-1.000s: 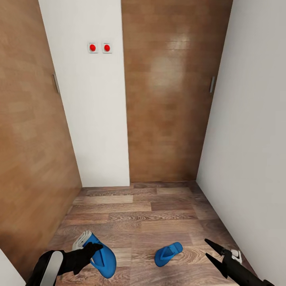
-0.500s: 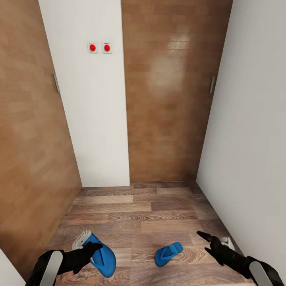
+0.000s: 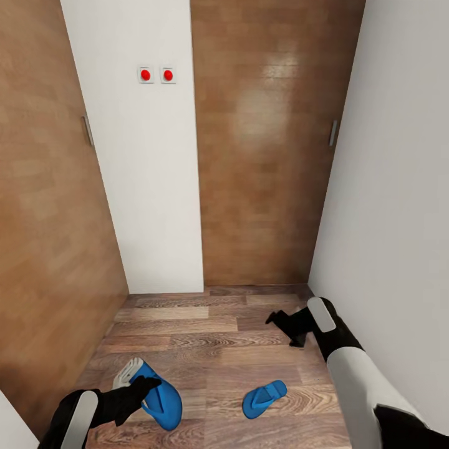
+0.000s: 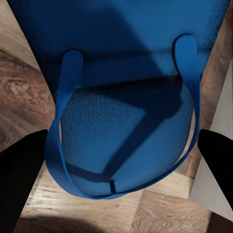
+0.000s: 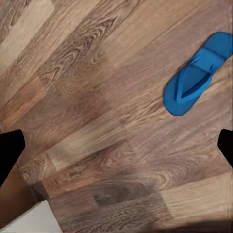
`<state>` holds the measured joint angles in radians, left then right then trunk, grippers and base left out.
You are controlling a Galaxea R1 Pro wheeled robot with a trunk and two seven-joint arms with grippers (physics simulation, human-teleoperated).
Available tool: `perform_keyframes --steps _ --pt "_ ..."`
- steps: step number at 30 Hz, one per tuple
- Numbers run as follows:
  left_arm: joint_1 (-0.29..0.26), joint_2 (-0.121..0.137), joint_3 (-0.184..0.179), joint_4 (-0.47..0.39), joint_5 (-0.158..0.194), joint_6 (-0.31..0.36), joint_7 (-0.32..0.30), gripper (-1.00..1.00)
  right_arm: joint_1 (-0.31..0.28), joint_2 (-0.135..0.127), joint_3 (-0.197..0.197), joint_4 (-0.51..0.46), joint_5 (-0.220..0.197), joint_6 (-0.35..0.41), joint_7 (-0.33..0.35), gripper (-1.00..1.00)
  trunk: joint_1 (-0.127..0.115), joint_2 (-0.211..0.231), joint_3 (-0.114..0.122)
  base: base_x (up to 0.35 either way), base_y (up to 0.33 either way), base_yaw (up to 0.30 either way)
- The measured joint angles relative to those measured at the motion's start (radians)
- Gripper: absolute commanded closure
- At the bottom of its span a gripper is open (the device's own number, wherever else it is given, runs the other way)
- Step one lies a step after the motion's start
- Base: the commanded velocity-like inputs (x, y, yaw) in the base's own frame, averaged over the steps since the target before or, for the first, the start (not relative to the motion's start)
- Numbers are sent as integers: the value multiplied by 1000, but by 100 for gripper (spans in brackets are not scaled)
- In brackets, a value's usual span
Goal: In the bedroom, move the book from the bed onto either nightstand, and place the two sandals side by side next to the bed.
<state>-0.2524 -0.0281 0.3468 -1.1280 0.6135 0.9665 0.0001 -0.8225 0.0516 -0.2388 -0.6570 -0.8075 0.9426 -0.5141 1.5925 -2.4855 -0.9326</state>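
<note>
White walls [image 3: 156,187] and brown wooden panels [image 3: 262,156] close in a narrow corner over a wood-plank floor [image 3: 206,337] in the head view, with two red buttons [image 3: 156,75] high on the far wall. At near left the left claw [image 3: 146,388] rests on one blue sandal [image 3: 161,402], beside a white object [image 3: 126,373]; I cannot tell from here how its fingers stand. A second sandal [image 3: 264,398] lies on the floor to the right, well apart from the first. Farther right, the right claw [image 3: 284,325] hangs above the floor beyond that sandal, fingers spread. From the left wrist view, the held sandal [image 4: 121,131] sits close under the camera with its strap [image 4: 63,111] looped across the sole, black fingertips [image 4: 22,174] at either side of it, gripping the sandal. Along the right wrist view, the loose sandal [image 5: 196,75] lies on bare planks [image 5: 97,136], and the black fingertips [image 5: 9,150] stand wide apart with nothing between them.
</note>
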Motion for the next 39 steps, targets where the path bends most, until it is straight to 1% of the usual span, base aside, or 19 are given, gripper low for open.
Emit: perform_keyframes --steps 1,2,5,8,9,10,11,14,15,17,20,23,30,32,33,34,35,37,39 --pt "0 0 0 -2 0 1 0 100 -21 5 0 17 -2 -22 -22 -100 0 0 0 0 0 0" --pt "0 0 0 -5 1 5 0 100 -56 12 0 42 -5 -69 -52 -100 0 0 0 0 0 0" --pt "0 -1 0 -20 2 21 0 100 -96 20 1 89 -1 -132 -90 -100 0 0 0 0 0 0" --pt "0 -4 0 -46 12 32 0 100 -126 21 2 163 -2 -161 -108 -100 4 -7 -3 0 0 0" --pt "0 -11 -1 -64 31 35 0 100 -149 20 1 203 -3 -170 -112 -100 8 -14 -6 0 0 0" --pt "0 -17 -2 -75 38 36 0 100 -164 19 1 222 -2 -173 -113 -100 8 -14 -10 0 0 0" --pt "0 -27 -6 -93 60 37 0 100 -191 19 1 258 0 -178 -115 -100 9 -14 -14 0 0 0" --pt "0 -35 -27 -114 74 38 2 100 -227 17 0 313 2 -184 -117 -100 10 -15 -26 0 0 0" --pt "0 -38 -38 -123 85 38 2 100 -239 16 0 332 0 -189 -118 -100 10 -15 -29 0 0 0" --pt "0 -39 -43 -129 84 38 2 100 -245 14 -1 339 -2 -195 -118 -100 11 -16 -37 0 0 0" --pt "0 -42 -49 -138 101 39 3 100 -251 8 -2 352 1 -229 -118 -100 13 -16 -49 0 0 0" --pt "0 -45 -52 -142 107 39 4 100 -253 3 -3 365 3 -262 -117 -100 14 -17 -60 0 0 0" --pt "0 -39 -53 -153 116 42 5 100 -258 2 -3 379 -3 -285 -119 -100 17 -19 -88 0 0 0" --pt "0 -36 -55 -169 132 43 5 100 -258 0 -4 380 -6 -286 -118 -100 18 -19 -95 0 0 0" --pt "0 -34 -57 -179 151 43 5 100 -258 -1 -3 381 -6 -286 -118 -100 19 -20 -99 0 0 0" --pt "0 -33 -58 -183 159 43 5 100 -258 -1 -3 381 -7 -286 -117 -100 19 -20 -103 0 0 0" --pt "0 -32 -59 -188 177 43 6 100 -259 -2 -3 381 -7 -287 -117 -100 19 -20 -107 0 0 0" --pt "0 -32 -60 -191 193 43 6 100 -259 -4 -3 381 -7 -287 -117 -100 20 -20 -115 0 0 0" --pt "0 -32 -60 -193 200 43 6 100 -260 -6 -3 381 -7 -287 -117 -100 21 -21 -122 0 0 0"
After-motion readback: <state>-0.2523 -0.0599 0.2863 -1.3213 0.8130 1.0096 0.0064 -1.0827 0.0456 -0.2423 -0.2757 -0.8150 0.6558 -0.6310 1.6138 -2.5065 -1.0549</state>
